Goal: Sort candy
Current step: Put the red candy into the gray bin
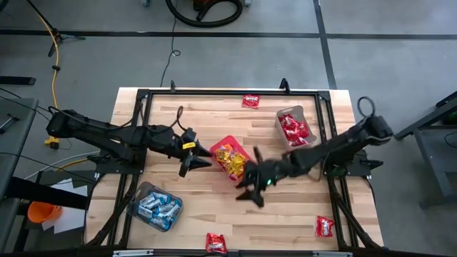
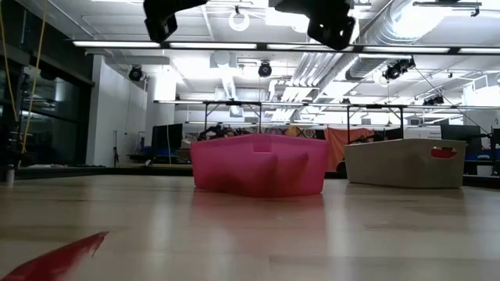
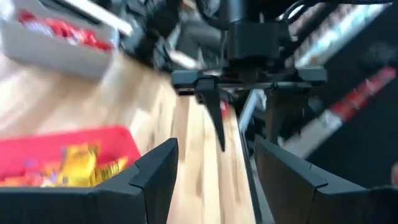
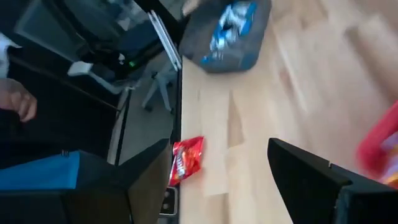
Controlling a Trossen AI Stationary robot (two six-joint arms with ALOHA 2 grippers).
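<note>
In the high view, yellow candy fills the red bin [image 1: 230, 157] at mid-table. Red candy lies in the grey tub [image 1: 295, 127], and blue-and-white candy in the clear tub [image 1: 155, 207]. Loose red packets lie flat by the far edge [image 1: 250, 100], at the near edge [image 1: 216, 243] and near the right corner [image 1: 325, 227]. My left gripper [image 1: 194, 165] hangs open above the table just left of the red bin [image 3: 62, 155]. My right gripper [image 1: 250, 178] hangs open just right of the bin and holds nothing. Its wrist view shows a red packet [image 4: 186, 158] and the clear tub [image 4: 230, 31].
Black frame rails [image 1: 143, 128] run along the table's left and right sides. The low view shows the red bin [image 2: 258, 164], the grey tub [image 2: 406, 162] and a red packet [image 2: 62, 257] close to the camera. A person's hand [image 4: 18, 102] shows beyond the table edge.
</note>
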